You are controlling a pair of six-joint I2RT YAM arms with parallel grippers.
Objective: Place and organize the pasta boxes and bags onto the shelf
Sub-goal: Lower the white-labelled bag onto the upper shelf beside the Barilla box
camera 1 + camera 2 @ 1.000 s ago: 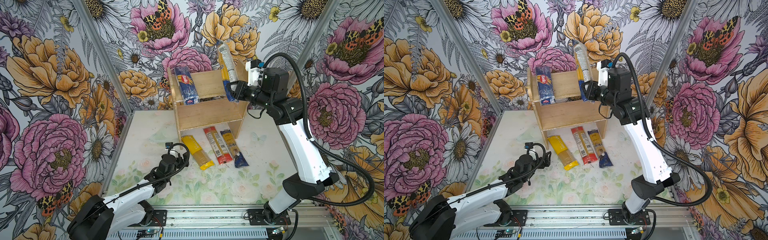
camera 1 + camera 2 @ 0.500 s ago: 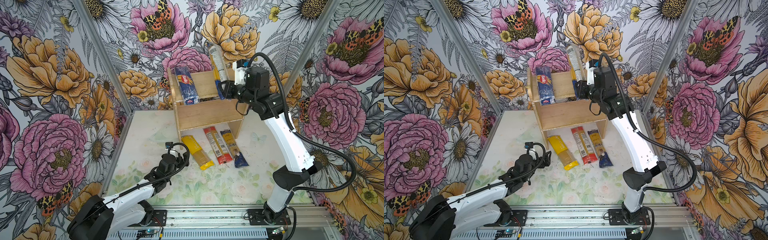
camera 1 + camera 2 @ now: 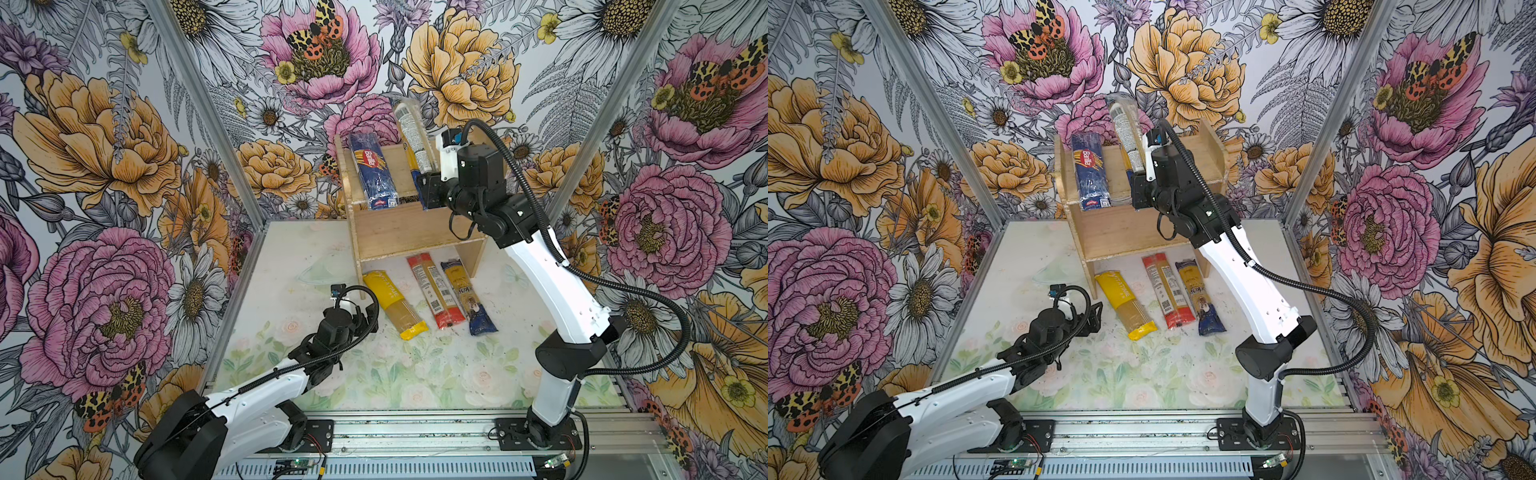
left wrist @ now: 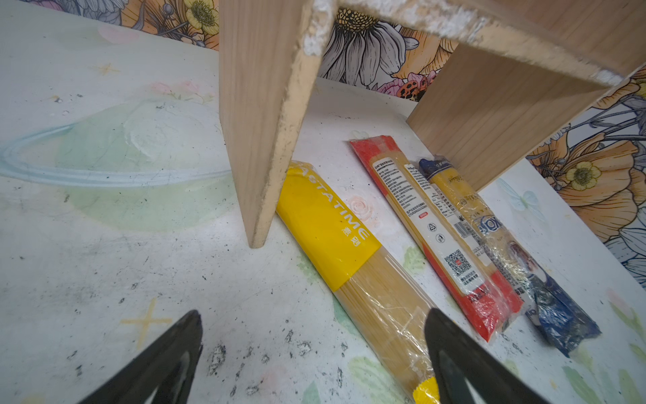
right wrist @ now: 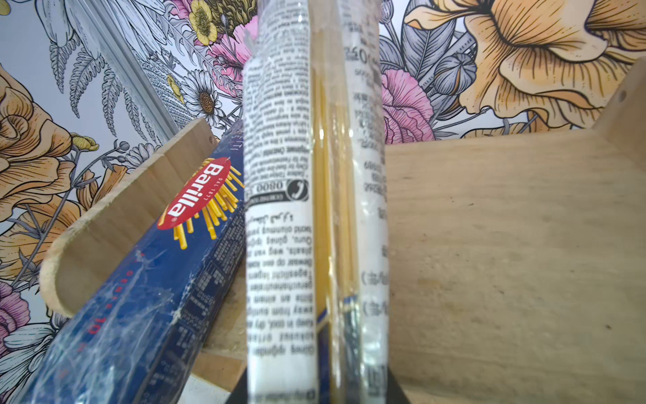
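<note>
Top view, five packs (image 3: 374, 170), one shelf (image 3: 399, 235)

- We find the left wall (image 3: 104, 166), far wall (image 3: 457, 62) and right wall (image 3: 685, 187) papered with large pink and orange flowers, white daisies, grey ferns and spotted moths.
- Bare metal posts (image 3: 210, 116) stand at both far corners.
- The tabletop (image 3: 415, 374) is pale with a faded floral print, scuffed and dark-speckled.
- A metal rail (image 3: 415, 434) runs along the near edge.
- Lighting is bright and even.
</note>
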